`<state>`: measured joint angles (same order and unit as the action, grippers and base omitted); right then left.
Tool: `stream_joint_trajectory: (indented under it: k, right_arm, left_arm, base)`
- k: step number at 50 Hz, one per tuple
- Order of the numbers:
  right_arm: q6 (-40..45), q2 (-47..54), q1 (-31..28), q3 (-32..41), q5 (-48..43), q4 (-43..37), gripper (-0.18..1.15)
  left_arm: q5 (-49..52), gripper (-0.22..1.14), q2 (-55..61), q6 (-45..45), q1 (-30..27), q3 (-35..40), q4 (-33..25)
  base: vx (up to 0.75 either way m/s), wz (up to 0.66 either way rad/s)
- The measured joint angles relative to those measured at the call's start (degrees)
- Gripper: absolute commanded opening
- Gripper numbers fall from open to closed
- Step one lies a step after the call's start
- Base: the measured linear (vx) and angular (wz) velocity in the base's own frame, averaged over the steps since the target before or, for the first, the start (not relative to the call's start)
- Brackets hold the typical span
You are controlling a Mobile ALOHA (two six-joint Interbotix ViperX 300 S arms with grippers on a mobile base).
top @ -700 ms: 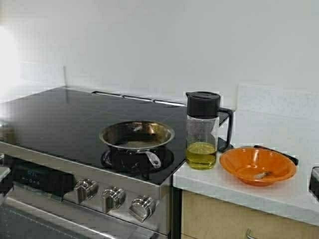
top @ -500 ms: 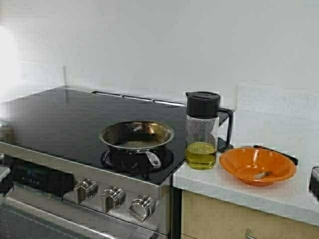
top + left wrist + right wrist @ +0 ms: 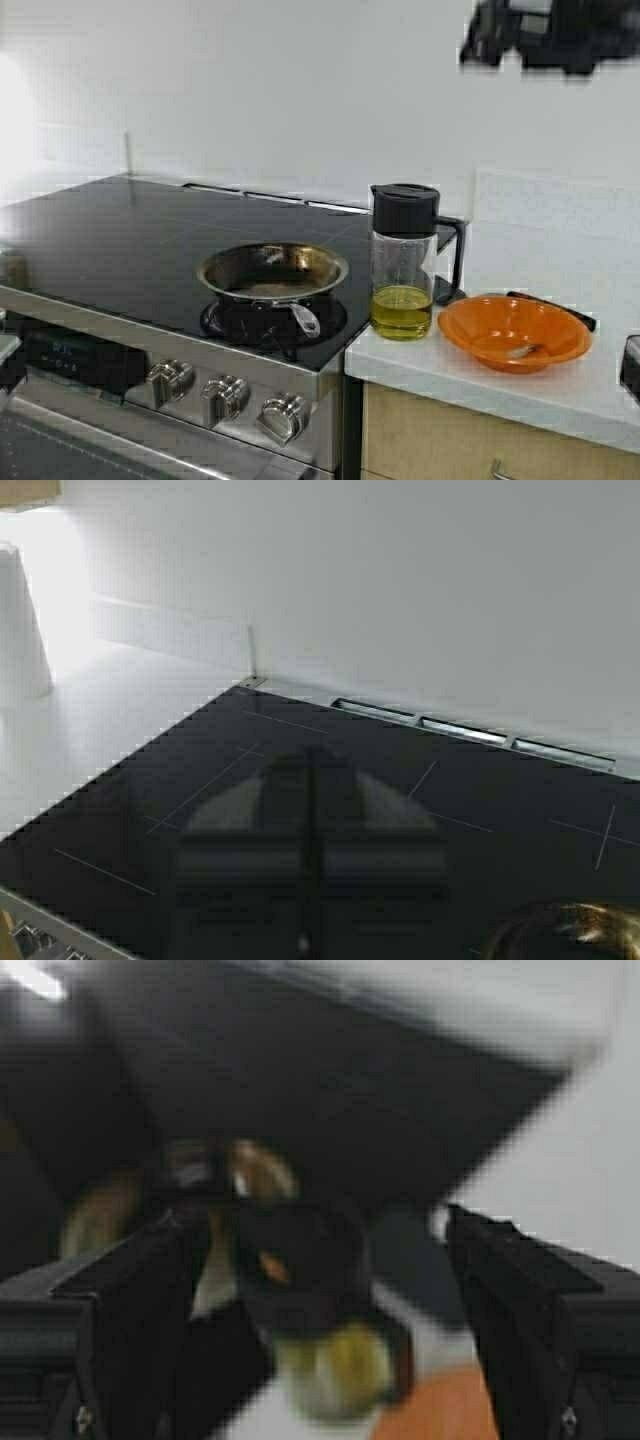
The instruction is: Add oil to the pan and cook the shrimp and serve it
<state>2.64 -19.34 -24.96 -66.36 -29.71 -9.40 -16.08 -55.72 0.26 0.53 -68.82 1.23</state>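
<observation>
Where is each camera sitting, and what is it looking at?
High view: above and behind, facing the stove; right gripper up top.
Left wrist view: over black glass cooktop; shut left fingers.
Right wrist view: looking down on black-lidded clear oil jug between open fingers.
Shared: shiny steel frying pan.

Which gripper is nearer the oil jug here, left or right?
Right. The right gripper hangs open high above the oil jug; the left gripper is shut high up at the stovetop's near side.

shiny steel pan [image 3: 273,271], glossy cooktop [image 3: 120,235]
</observation>
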Motion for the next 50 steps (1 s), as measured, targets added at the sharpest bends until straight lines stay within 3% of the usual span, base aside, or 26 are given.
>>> stream_joint_trajectory:
  k: [11,22,50]
  right_arm:
    - [-0.1,17.1,-4.4,-1.7,-16.1,-10.8,1.00]
    - [0.8,32.6,-7.8,1.8,-20.2,-14.4,1.00]
    - [0.9,46.5,-7.6,8.7,-26.6,-19.3,1.00]
  left_arm:
    - [0.1,0.03,0.0,-0.1,0.0,-0.1,0.0]
    - [0.1,0.03,0.0,-0.2,0.0,-0.4,0.0]
    - [0.0,0.03,-0.2,-0.2,0.0,-0.8,0.0]
  base:
    - [0.00,0.00]
    - [0.00,0.00]
    - [0.00,0.00]
